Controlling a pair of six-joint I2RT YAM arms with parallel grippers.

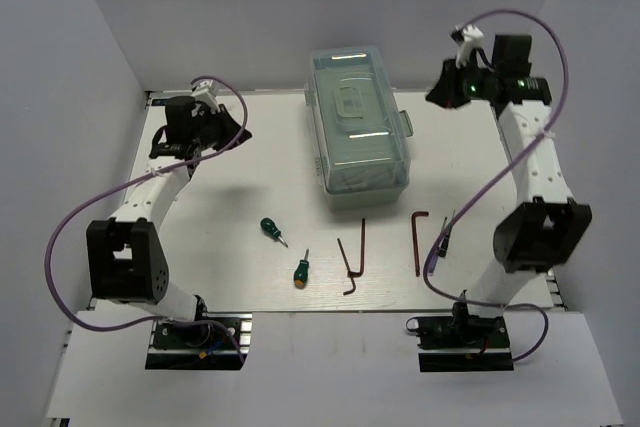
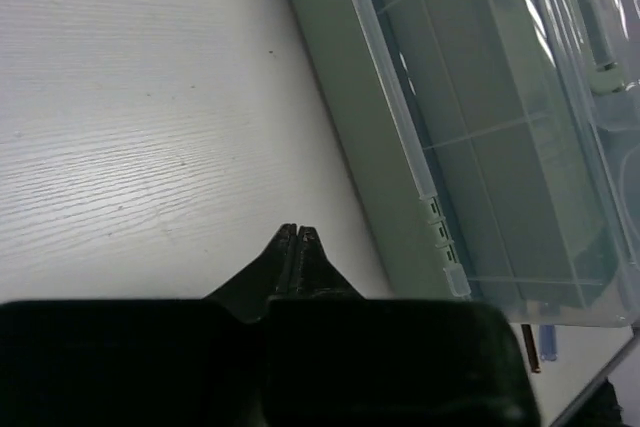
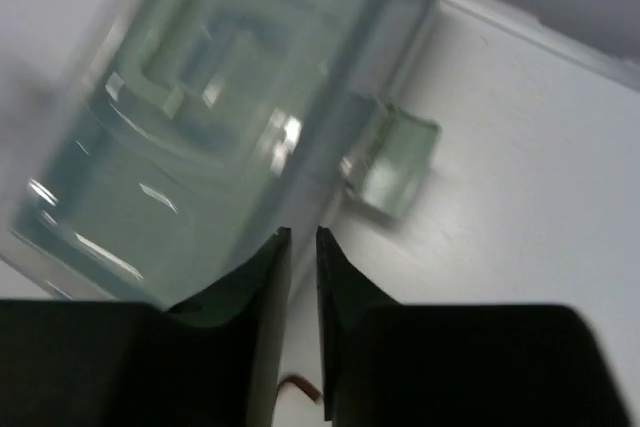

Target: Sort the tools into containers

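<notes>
The toolbox (image 1: 358,127), closed, with a pale mint-green base and a translucent lid, stands at the back centre. Two green-handled screwdrivers (image 1: 271,229) (image 1: 301,269) lie in front of it on the left. Three dark hex keys (image 1: 350,265) (image 1: 362,235) (image 1: 418,239) lie to their right. Thin pen-like screwdrivers (image 1: 444,237) lie beside the right arm, partly hidden. My left gripper (image 1: 238,137) (image 2: 297,232) is shut and empty, left of the toolbox (image 2: 480,147). My right gripper (image 1: 437,92) (image 3: 302,235) hovers at the box's right side (image 3: 200,97), its jaws a narrow gap apart and empty.
The toolbox's side latch (image 3: 390,162) sticks out just ahead of the right gripper. White walls close in the table on the left, back and right. The table's front edge (image 1: 320,309) runs just behind the arm bases.
</notes>
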